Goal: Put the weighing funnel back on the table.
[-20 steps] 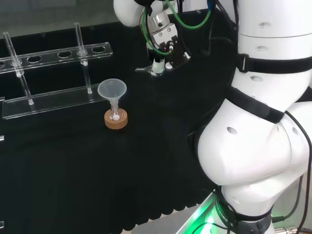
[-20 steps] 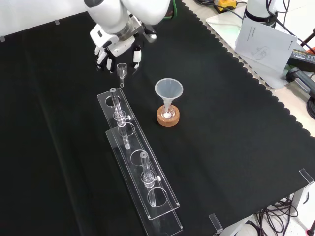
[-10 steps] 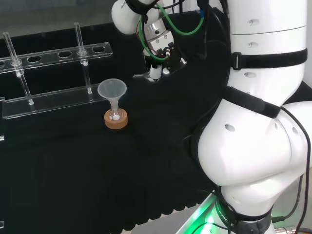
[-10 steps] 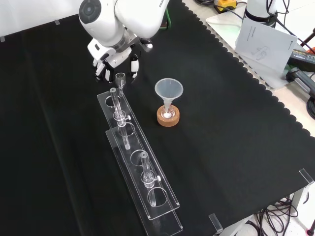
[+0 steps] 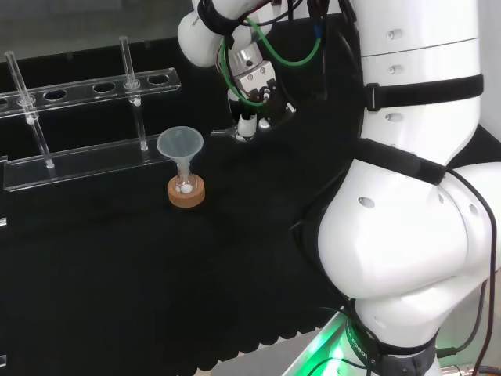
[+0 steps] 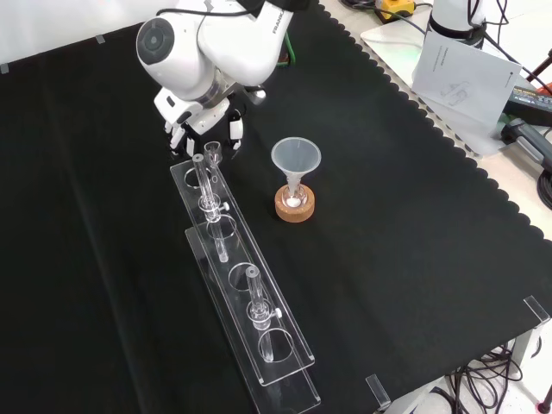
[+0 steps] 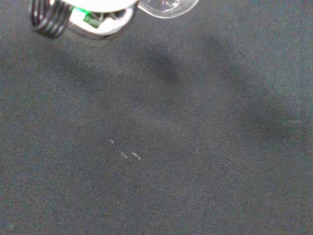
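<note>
The black-and-white hand (image 6: 200, 116) is pinching the small clear weighing funnel (image 6: 212, 150) low at the big clear cone-shaped funnel (image 6: 296, 157)'s ten o'clock in the front view, likely for set-down.

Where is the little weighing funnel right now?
In the front view the hand holds the weighing funnel at the rack's far end, left of the big funnel.

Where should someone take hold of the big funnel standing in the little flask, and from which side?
Probably round the cone of the funnel, just under the rim, coming from above and from the front view's right. It stands upright, mouth up, with its stem in the flask on the cork ring. The tube rack stands at its left.
</note>
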